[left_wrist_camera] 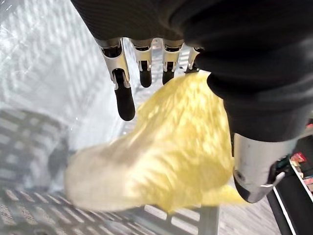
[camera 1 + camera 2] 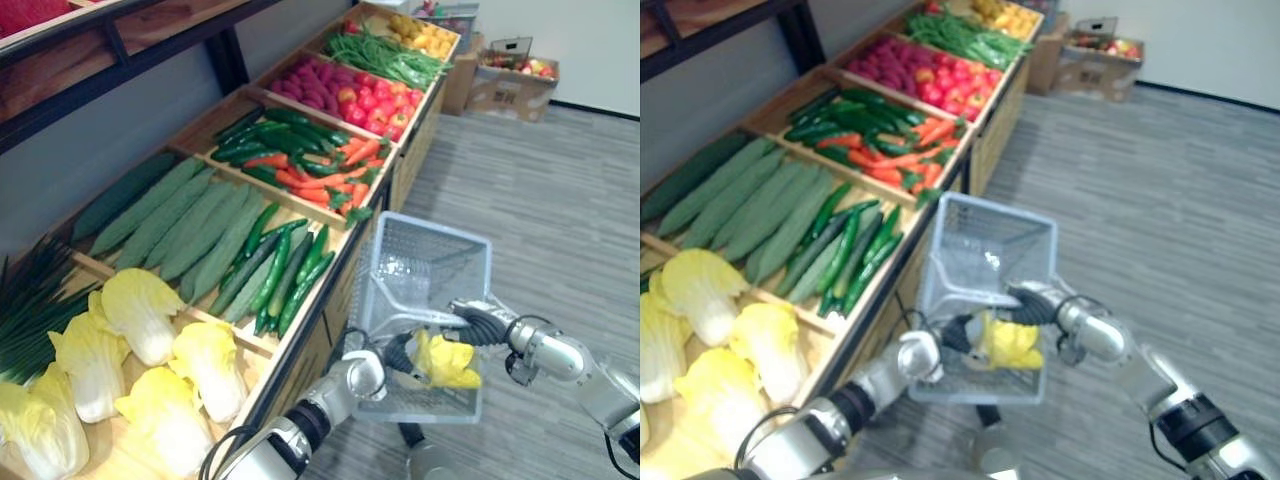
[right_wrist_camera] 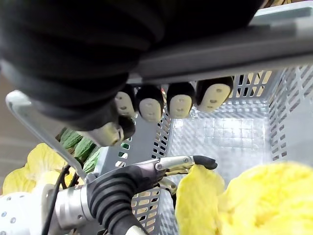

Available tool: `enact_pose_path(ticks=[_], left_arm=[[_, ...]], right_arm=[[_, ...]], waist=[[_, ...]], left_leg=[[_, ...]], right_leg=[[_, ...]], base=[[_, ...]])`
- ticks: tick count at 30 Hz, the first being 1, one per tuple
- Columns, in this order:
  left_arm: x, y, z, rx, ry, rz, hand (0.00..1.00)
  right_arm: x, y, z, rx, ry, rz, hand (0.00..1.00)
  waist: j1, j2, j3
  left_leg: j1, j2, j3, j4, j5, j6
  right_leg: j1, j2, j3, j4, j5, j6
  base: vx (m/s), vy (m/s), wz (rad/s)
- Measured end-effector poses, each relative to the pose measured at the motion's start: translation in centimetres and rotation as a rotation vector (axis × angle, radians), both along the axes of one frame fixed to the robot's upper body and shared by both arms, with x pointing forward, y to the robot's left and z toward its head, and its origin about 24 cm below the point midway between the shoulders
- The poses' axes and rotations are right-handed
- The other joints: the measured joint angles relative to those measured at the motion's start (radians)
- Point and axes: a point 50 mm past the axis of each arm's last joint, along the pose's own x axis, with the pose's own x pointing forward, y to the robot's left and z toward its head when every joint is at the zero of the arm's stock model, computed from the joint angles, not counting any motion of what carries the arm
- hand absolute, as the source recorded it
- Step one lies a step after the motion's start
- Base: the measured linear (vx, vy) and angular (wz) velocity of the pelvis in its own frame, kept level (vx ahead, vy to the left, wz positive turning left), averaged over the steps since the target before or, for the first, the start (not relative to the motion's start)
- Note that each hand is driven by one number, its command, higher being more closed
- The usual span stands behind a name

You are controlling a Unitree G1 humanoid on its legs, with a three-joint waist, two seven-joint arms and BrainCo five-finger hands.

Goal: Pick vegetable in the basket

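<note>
Left wrist view showed my left hand (image 1: 123, 95) pinching the pale yellow leafy cabbage (image 1: 166, 152) between fingers and thumb, inside the grey slotted plastic basket (image 2: 430, 250); I could not tell whether it touched the bottom. My right hand (image 3: 166, 105) was curled round the basket's grey handle bar (image 3: 210, 56), beside the wooden vegetable shelf (image 2: 205, 130). I judged it best to lower the cabbage onto the bottom, hold the basket level, then spread my fingers and lift clear
</note>
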Motion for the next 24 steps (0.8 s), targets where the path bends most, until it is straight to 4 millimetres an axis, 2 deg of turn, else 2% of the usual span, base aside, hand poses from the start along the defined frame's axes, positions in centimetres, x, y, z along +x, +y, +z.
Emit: enact_pose_path(ticks=[7,10,12,14,16,20,23,24], left_arm=[[-0.3,-1.5,0.7,-0.018,0.012,-0.070,0.00],[-0.6,-2.5,2.1,-0.041,-0.048,-0.134,0.00],[-1.5,-3.8,4.2,-0.077,-0.127,-0.244,0.00],[-2.5,-4.2,5.6,-0.099,-0.183,-0.329,0.00],[-3.7,-4.0,6.8,-0.164,-0.188,-0.404,0.00],[-6.4,-2.9,9.4,-0.298,-0.159,-0.568,0.00],[-7.6,-1.5,11.2,-0.394,-0.146,-0.611,0.00],[-8.0,-0.6,11.9,-0.468,-0.095,-0.616,0.00]], right_arm=[[-0.5,-1.9,-0.1,-0.009,0.023,-0.059,1.00],[-0.3,-3.2,-0.4,-0.017,0.029,-0.122,1.00],[0.1,-5.2,-0.8,-0.015,0.040,-0.226,1.00],[-0.2,-7.3,-1.8,-0.038,0.066,-0.324,1.00],[-0.5,-8.6,-2.8,-0.085,0.095,-0.396,1.00],[-2.5,-11.6,-5.7,-0.162,0.178,-0.570,1.00],[-3.5,-13.3,-6.6,-0.107,0.155,-0.745,1.00],[-4.5,-14.2,-7.3,-0.075,0.150,-0.839,1.00]], waist=[[0.001,0.006,0.008],[0.005,0.013,0.009],[0.011,0.021,0.010],[0.030,0.025,0.008],[0.039,0.025,0.008],[0.064,0.025,0.004],[0.074,0.021,-0.005],[0.084,0.016,-0.017]], left_leg=[[-0.007,-0.011,-0.049,-0.016,-0.001,0.002],[-0.010,-0.011,-0.063,-0.016,-0.002,0.004],[-0.013,-0.010,-0.091,-0.018,-0.004,0.007],[-0.023,-0.007,-0.115,-0.018,-0.006,0.011],[-0.031,-0.006,-0.141,-0.019,-0.002,0.017],[-0.045,-0.006,-0.195,-0.030,0.007,0.029],[-0.066,-0.006,-0.228,-0.022,0.008,0.031],[-0.082,-0.003,-0.248,-0.014,0.009,0.032]], right_leg=[[0.012,-0.014,-0.019,-0.014,0.006,0.003],[0.019,-0.023,-0.034,-0.014,0.006,0.003],[0.037,-0.033,-0.059,-0.021,0.006,0.003],[0.047,-0.039,-0.085,-0.023,0.006,0.003],[0.057,-0.051,-0.113,-0.023,0.005,0.003],[0.083,-0.068,-0.187,-0.018,0.003,0.003],[0.083,-0.082,-0.229,-0.009,0.003,0.003],[0.083,-0.089,-0.251,-0.007,0.003,0.003]], base=[[-0.05,-0.035,0.10],[-0.05,-0.035,0.17],[-0.05,-0.035,0.32],[-0.08,-0.043,0.39],[-0.07,-0.040,0.45],[-0.08,-0.044,0.43],[-0.07,-0.048,0.39],[-0.04,-0.034,0.33]])
